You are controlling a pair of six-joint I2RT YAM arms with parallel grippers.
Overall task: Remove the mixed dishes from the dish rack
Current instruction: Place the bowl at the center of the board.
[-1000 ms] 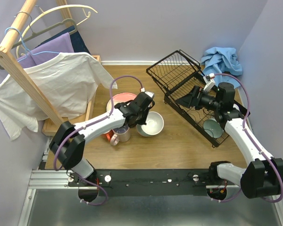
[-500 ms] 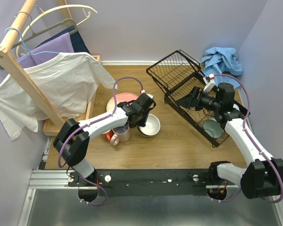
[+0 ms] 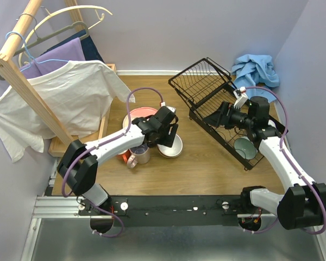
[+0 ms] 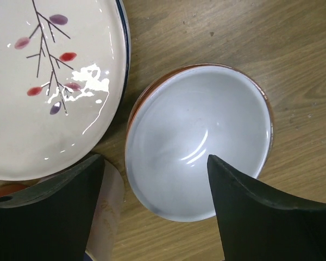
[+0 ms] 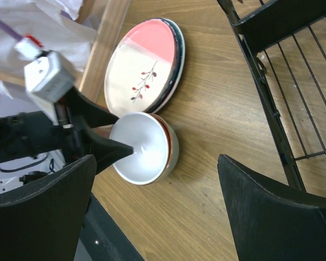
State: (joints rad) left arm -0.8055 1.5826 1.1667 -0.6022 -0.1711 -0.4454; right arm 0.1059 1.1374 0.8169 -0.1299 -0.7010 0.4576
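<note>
A white bowl [image 4: 198,141] with a brown-orange rim stands on the table beside the pink-and-cream plate [image 4: 49,81] with a leaf sprig. My left gripper [image 3: 171,133] is open just above the bowl [image 3: 172,145]; one finger hangs over its inside, the other outside the rim near a pink mug [image 4: 111,201]. The black wire dish rack [image 3: 209,95] lies at the right and holds a pale-green bowl [image 3: 243,148]. Open and empty, my right gripper [image 3: 214,115] hovers over the rack's middle. The right wrist view shows the white bowl [image 5: 144,149], plate [image 5: 146,68] and rack [image 5: 293,81].
Mugs [image 3: 138,155] stand close together left of the white bowl, an orange one [image 3: 123,158] among them. A wooden clothes stand with a white T-shirt [image 3: 60,98] and hangers fills the left. A blue cloth [image 3: 255,68] lies behind the rack.
My left gripper has opened and let go of the white bowl, which moved slightly left and now rests next to the plate. The right arm has barely moved.
</note>
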